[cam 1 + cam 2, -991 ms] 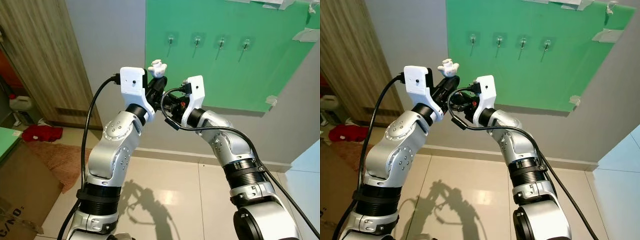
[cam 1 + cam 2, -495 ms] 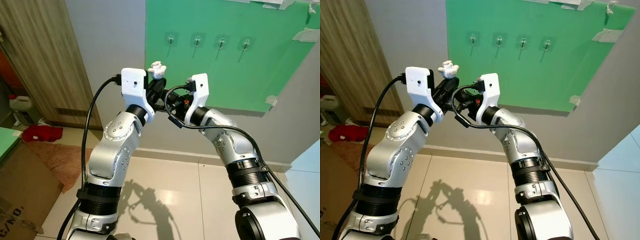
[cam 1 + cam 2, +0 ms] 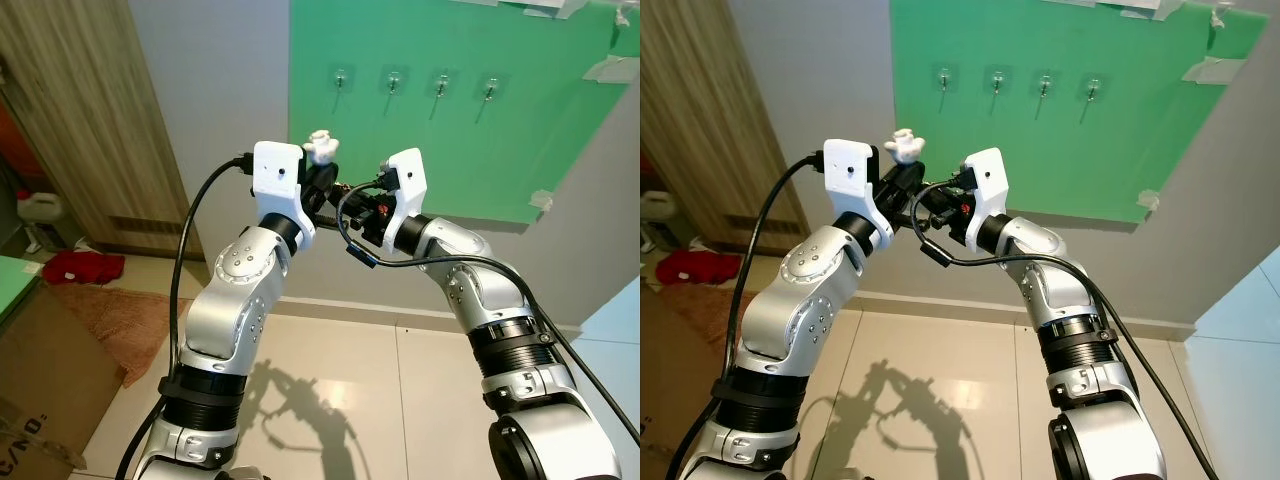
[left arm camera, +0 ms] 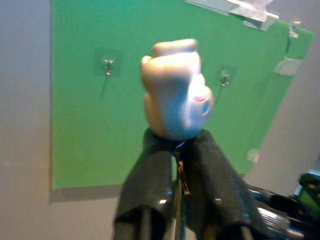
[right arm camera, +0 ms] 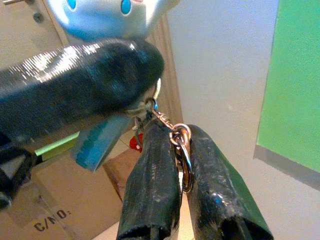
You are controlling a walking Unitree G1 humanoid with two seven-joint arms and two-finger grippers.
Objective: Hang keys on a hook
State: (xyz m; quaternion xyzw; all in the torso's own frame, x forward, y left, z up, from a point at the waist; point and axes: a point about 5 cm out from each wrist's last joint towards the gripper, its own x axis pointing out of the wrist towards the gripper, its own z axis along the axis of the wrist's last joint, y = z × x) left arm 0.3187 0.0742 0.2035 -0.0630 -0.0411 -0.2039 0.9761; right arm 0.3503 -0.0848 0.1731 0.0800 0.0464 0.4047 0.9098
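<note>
White figurine charm (image 4: 175, 90) of the keys sits above the left pincer (image 4: 176, 165), whose fingers pinch its chain in front of the green board (image 3: 520, 130) with four hooks (image 3: 391, 78). Just beside it, the right pincer (image 5: 181, 165) is clamped on the metal key ring (image 5: 183, 150)

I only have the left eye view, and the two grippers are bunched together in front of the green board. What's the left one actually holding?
Observer: The left gripper is shut just below a white figurine charm.
Operator: And the right one?
Observer: The right gripper pinches a metal key ring, joined to the charm by a short chain.
Operator: Anything on the hooks yet?
Observer: No, all four hooks on the green board are bare.
</note>
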